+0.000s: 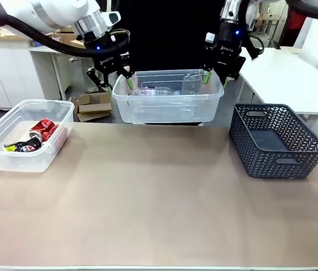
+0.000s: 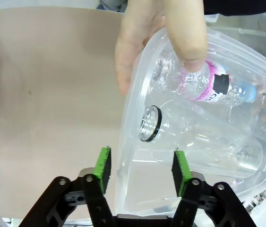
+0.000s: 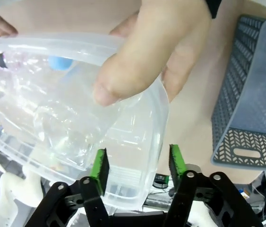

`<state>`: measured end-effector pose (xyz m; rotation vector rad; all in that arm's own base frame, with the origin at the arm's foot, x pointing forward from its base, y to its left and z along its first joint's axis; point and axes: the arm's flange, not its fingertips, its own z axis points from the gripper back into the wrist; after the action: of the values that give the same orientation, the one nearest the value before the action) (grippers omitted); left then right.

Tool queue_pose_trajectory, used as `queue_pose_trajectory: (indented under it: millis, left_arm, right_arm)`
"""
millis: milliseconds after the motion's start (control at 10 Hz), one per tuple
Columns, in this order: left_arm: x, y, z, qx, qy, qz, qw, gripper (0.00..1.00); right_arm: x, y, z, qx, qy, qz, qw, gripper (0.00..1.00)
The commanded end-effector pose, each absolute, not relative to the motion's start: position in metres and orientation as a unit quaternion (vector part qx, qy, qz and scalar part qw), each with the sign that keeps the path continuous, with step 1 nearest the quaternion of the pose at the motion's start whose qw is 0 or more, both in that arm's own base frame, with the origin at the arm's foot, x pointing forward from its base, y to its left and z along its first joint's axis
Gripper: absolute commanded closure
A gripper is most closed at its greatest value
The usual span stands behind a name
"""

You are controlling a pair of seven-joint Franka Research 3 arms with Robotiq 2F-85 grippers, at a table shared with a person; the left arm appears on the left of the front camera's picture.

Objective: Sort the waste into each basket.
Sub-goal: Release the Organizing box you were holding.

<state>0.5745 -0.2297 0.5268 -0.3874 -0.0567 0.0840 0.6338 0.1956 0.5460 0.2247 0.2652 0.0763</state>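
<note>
Two claws, the left gripper [image 2: 142, 169] and the right gripper [image 3: 137, 167], stand wide around the rims of the bottle tub [image 1: 169, 103] held by a person's hand [image 3: 170, 52]; both should squeeze together gently.

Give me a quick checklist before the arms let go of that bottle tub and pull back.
1. Left end effector open around the tub rim: ok, pads stand on either side of the wall.
2. Right end effector open around the rim: ok, pads straddle the corner with gaps.
3. Person holding the tub: ok, one hand and the other hand grip the rim.
4. Fingers clear of the pads: ok, both hands sit farther along the rim.
5. Bottles lying inside the tub: ok.
6. Cans in the other tub: ok.
7. Tub bottom resting on the table: no.
</note>
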Motion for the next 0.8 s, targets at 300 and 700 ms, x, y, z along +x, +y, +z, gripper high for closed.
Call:
queue_pose_trajectory:
  millis: [300, 700]
  left_arm:
    - [0.569, -0.220, 0.521, -0.207, -0.041, 0.043, 0.976, 0.00]
    - [0.576, -0.227, 0.523, -0.199, -0.035, 0.048, 0.978, 0.00]
  right_arm:
    - [0.617, 0.179, 0.542, 0.104, 0.105, 0.021, 0.989, 0.00]
    - [0.629, 0.183, 0.547, 0.110, 0.116, 0.022, 0.987, 0.00]
